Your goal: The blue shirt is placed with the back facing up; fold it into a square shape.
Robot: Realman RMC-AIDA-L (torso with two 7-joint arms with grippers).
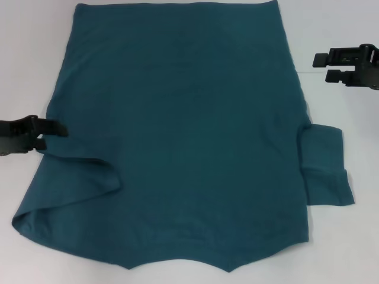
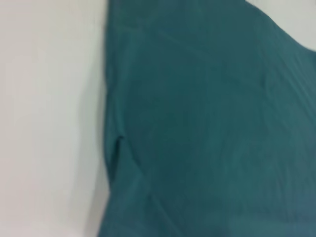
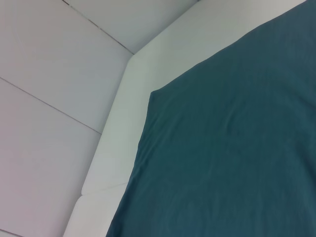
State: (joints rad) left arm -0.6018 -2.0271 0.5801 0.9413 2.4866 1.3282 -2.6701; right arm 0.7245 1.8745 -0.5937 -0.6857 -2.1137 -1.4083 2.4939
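Blue shirt (image 1: 177,136) spread flat on the white bench (image 1: 23,47), left sleeve folded in

Left gripper (image 1: 52,135) sits at the shirt's left edge, can't tell about its fingers; right gripper (image 1: 323,67) hovers far right, fingers spread

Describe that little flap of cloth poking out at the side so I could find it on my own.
Start with the white table and the big blue shirt spread flat across it. Follow the shirt's edge on the robot's right, below the right gripper, to the short sleeve lying out on the table. It alone juts out; the opposite sleeve, near the left gripper, is folded onto the shirt.
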